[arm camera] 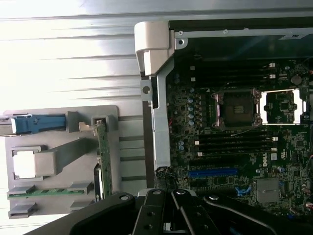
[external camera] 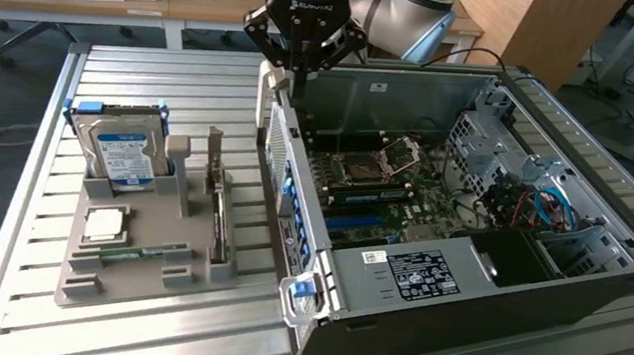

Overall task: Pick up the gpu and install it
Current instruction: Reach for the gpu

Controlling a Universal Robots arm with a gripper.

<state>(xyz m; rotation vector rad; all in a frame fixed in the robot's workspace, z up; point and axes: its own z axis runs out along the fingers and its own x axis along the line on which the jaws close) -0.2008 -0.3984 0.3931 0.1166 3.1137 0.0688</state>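
Black linkages of the gripper point(arm camera: 168, 195) lie nearest the wrist camera. Its fingers are drawn fully together and nothing is held between them. It hangs over the rear wall of the open computer case point(external camera: 586, 282), above that wall's upper corner and clear of everything.

The gpu point(external camera: 218, 213) has not been picked up. It stands on edge in a slot of the grey tray point(external camera: 109, 284), lower than the gripper and off toward the exterior view's left, outside the case. Its silver bracket end is the end nearer the gripper. On the far side of the card from the gripper, the hard drive point(external camera: 122, 148) stands upright in its own cradle, and the memory stick point(external camera: 129, 254) stands on its long edge on the tray. Directly beneath and beyond the gripper, inside the case, the motherboard point(arm camera: 234, 147) lies exposed, with its blue slot point(arm camera: 212, 173) unoccupied.

The step in hand looks like the reach for the card. To do it well, the jaws should be opened while the gripper is high, then turned so they straddle the card's thin upper edge. The descent wants to be straight, away from the bracket and the tray's upright posts. A grip near the card's middle should stop it swinging. Because the slot holds the card closely, any sideways pull could bind it or drag the tray across the table point(external camera: 163, 84).
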